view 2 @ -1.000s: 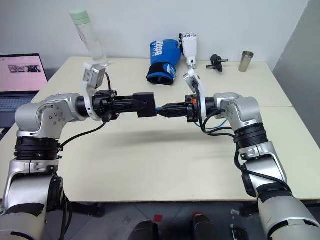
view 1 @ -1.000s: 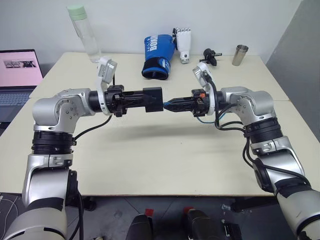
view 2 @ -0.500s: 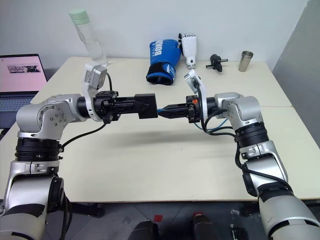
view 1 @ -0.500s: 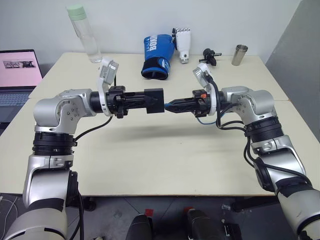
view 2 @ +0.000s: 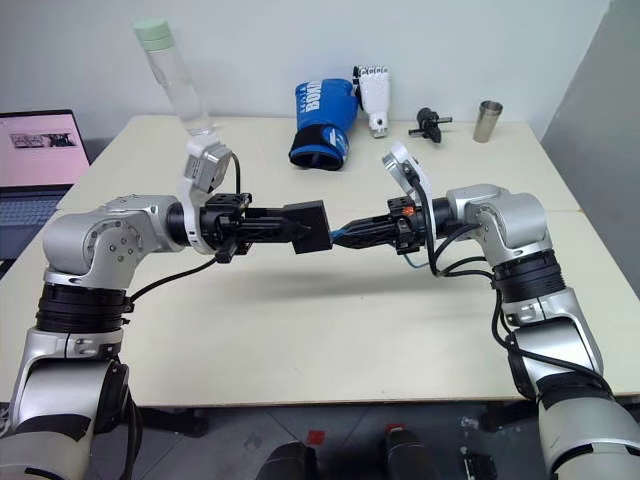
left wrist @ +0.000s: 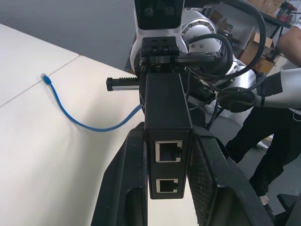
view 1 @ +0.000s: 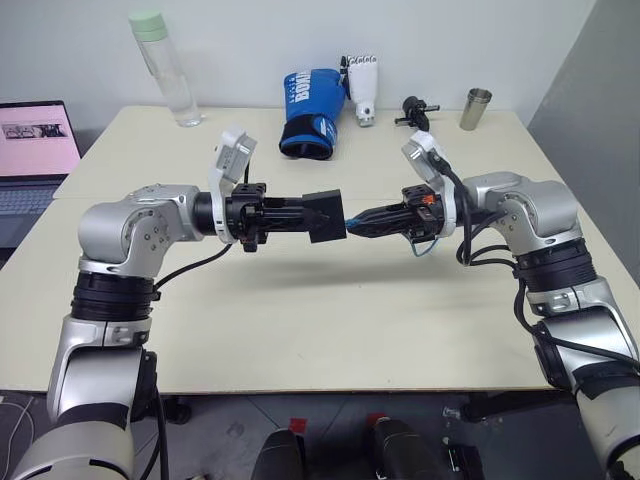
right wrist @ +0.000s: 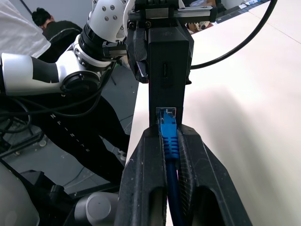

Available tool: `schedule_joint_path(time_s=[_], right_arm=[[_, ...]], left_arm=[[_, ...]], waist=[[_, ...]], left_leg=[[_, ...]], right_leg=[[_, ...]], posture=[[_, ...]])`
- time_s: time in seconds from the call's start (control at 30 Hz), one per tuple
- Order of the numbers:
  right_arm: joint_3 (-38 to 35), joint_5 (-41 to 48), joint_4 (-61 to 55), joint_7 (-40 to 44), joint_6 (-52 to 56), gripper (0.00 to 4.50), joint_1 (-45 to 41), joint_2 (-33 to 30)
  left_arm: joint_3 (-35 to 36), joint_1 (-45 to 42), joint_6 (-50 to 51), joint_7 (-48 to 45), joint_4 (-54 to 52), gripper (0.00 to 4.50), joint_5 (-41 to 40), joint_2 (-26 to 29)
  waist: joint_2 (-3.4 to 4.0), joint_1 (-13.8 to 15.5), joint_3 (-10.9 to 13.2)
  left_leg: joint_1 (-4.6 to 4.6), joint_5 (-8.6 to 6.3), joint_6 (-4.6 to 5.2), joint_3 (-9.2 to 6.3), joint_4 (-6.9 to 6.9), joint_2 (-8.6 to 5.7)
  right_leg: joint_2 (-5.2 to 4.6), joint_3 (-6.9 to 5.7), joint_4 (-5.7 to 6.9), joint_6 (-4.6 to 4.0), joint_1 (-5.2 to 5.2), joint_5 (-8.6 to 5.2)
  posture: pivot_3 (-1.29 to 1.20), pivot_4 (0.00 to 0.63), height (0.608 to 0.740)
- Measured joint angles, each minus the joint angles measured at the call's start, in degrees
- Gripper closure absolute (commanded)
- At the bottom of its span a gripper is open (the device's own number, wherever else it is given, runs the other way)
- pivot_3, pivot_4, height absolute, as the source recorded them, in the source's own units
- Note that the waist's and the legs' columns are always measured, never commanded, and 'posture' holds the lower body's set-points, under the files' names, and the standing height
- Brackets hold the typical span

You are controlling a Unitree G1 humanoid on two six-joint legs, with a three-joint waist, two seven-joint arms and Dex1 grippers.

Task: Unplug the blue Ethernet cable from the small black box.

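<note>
- Two arms meet in mid-air above the table [view 1: 300, 330]: the left gripper [view 1: 322, 213] pinches the small black box [view 1: 326, 216] between its fingers, and the right gripper [right wrist: 168, 141] is clamped tight on the blue Ethernet cable [right wrist: 168, 136] just behind its plug.
- From the right wrist view, the plug tip sits at the box's port; I can't tell if it is still latched.
- One risk: pulling off-axis could jam the plug or twist the box out of the left fingers.
- Another risk: the grip sits on the boot, so the cable may slip free instead of unplugging.
</note>
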Motion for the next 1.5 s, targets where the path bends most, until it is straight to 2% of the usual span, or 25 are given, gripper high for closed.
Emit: schedule_joint_path(time_s=[0.23, 0.3, 0.47, 0.83, 1.07, 1.23, 1.5], right_arm=[[0.0, 0.7, -0.9, -2.3, 0.8, 4.46, 0.2, 0.0], [0.0, 1.4, -1.7, -2.9, 1.5, 3.76, 0.4, 0.0], [-0.9, 1.1, 0.1, -4.3, 3.6, 2.81, 2.1, -2.2], [-0.9, 1.2, 1.0, -4.7, 3.5, 2.81, 1.6, -0.3], [-0.7, 0.3, 5.2, -3.2, 1.7, 2.81, -4.0, 1.1], [0.0, 0.0, 6.8, 0.0, 0.9, 2.81, -6.0, 2.7], [0.1, -1.1, 7.8, 0.2, -0.6, 2.81, -6.8, 4.9]], left_arm=[[-0.5, -0.6, -0.2, 0.0, 1.4, 3.70, 0.1, 0.0], [-0.5, -0.6, -0.2, -0.1, 1.6, 3.70, 0.1, 0.0], [2.4, -0.6, -0.7, -0.1, 4.0, 3.70, 1.0, 3.6], [2.5, -1.0, -1.3, -0.2, 4.4, 3.70, 1.3, 3.0], [2.5, -0.9, -0.4, -0.8, 3.7, 3.70, 1.2, 3.0], [2.0, -0.4, -0.2, -1.5, 2.9, 3.70, 1.2, 3.0], [2.0, -0.3, -0.1, -1.5, 2.6, 3.70, 1.2, 3.0]], waist=[[0.00, 0.0, 0.0], [0.00, 0.0, 0.0], [0.06, -0.1, 0.1], [0.08, -0.4, 0.1], [0.09, -0.5, 0.1], [0.10, -0.5, 0.1], [0.10, -0.5, 0.1]], left_leg=[[-0.01, 0.00, 0.00, 0.00, 0.00, 0.00], [-0.01, 0.00, 0.00, 0.00, 0.00, 0.00], [-0.01, -0.01, 0.01, 0.03, 0.00, 0.00], [-0.03, -0.01, 0.02, 0.01, 0.00, 0.00], [-0.03, -0.01, 0.02, 0.00, -0.02, 0.00], [-0.03, -0.01, 0.02, 0.01, -0.02, 0.01], [-0.04, -0.01, 0.02, 0.01, -0.01, 0.01]], right_leg=[[0.00, 0.00, -0.01, 0.00, 0.00, 0.00], [0.00, 0.00, -0.01, 0.00, 0.00, 0.00], [0.00, 0.03, -0.03, 0.00, -0.01, 0.00], [0.01, 0.01, -0.03, 0.01, -0.01, -0.01], [0.01, 0.00, -0.04, 0.00, -0.02, -0.01], [0.01, 0.00, -0.03, 0.00, -0.03, -0.01], [0.01, 0.00, -0.03, 0.00, -0.03, 0.00]], posture=[[0.00, 0.150, 0.740], [0.00, 0.150, 0.740], [0.00, 0.150, 0.740], [0.00, 0.150, 0.740], [0.00, 0.150, 0.740], [0.00, 0.150, 0.740], [0.00, 0.150, 0.740]])
